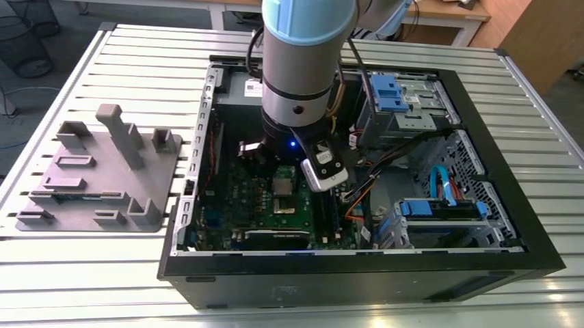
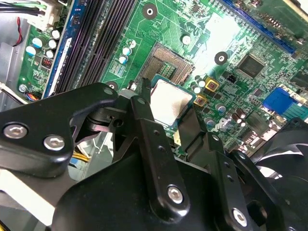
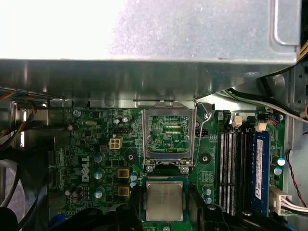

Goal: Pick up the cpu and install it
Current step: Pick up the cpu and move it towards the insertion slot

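The cpu [image 2: 168,103] is held by two sides between the fingers [image 2: 144,115], closed on it, near the open socket [image 2: 171,65] on the green board [image 2: 163,29].

A slatted metal worktop [image 1: 91,61] carries an open black computer case [image 1: 365,277] and, apart from it at the exterior view's left, a grey plastic holder tray [image 1: 100,171]. A green motherboard [image 1: 264,205] lies inside the case toward that side, with metal drive bays [image 1: 401,102] toward the exterior view's right. Above the motherboard, the black gripper [image 2: 166,111] has the small silvery square cpu [image 2: 168,98] between its fingers, just beside the metal-framed rectangular socket [image 2: 168,62].
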You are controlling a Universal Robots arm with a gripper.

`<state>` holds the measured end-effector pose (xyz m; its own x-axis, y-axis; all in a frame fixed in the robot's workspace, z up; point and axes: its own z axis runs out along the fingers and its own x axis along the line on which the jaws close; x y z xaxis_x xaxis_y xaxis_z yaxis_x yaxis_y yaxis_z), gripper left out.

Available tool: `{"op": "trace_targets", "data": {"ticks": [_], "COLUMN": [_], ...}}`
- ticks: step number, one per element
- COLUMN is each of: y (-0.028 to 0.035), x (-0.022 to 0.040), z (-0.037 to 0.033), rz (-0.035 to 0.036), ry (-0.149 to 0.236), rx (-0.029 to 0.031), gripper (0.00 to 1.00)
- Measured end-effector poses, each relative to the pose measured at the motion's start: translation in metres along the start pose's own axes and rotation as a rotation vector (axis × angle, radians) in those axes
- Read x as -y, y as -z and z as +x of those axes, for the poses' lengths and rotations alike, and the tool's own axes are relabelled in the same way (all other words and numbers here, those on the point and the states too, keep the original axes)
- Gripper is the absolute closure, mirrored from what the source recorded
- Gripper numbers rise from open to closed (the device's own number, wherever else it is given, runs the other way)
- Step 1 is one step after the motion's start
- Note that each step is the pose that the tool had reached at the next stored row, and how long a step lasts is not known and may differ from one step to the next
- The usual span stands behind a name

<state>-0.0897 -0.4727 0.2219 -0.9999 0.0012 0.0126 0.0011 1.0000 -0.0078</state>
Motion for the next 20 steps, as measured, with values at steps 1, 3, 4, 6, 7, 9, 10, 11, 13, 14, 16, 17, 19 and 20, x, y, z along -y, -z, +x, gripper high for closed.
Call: {"op": "trace_targets", "data": {"ticks": [1, 3, 4, 6, 7, 9, 10, 11, 13, 14, 16, 17, 19, 20], "y": [0.0, -0.0002, -0.0007, -0.0017, -0.0024, -0.0038, -0.0043, -0.0049, -0.006, -0.0063, -0.0068, -0.0071, -0.0076, -0.008], "x": [0.0, 0.0, 0.0, -0.0001, 0.0, 0.0, 0.0, -0.0001, 0.0, 0.0, -0.0001, -0.0001, -0.0001, -0.0001], "z": [0.0, 0.0, 0.0, -0.0001, 0.0, 0.0, -0.0001, -0.0001, -0.0001, -0.0003, -0.0014, -0.002, -0.003, -0.003], "rz": [0.0, -0.0001, -0.0005, -0.0002, -0.0001, -0.0001, -0.0001, -0.0002, 0.0, 0.0, 0.0001, 0.0, 0.0, -0.0002], "ry": [0.0, 0.0, 0.0, 0.0, 0.0, 0.0, 0.0, 0.0, 0.0, 0.0, 0.0, 0.0, 0.0, 0.0], "rx": [0.0, 0.0001, 0.0002, 0.0001, 0.0, 0.0, 0.0, 0.0001, 0.0, 0.0, 0.0, 0.0, 0.0, 0.0001], "gripper": [0.53, 0.53, 0.53, 0.53, 0.53, 0.53, 0.53, 0.53, 0.53, 0.53, 0.53, 0.53, 0.53, 0.53]}}
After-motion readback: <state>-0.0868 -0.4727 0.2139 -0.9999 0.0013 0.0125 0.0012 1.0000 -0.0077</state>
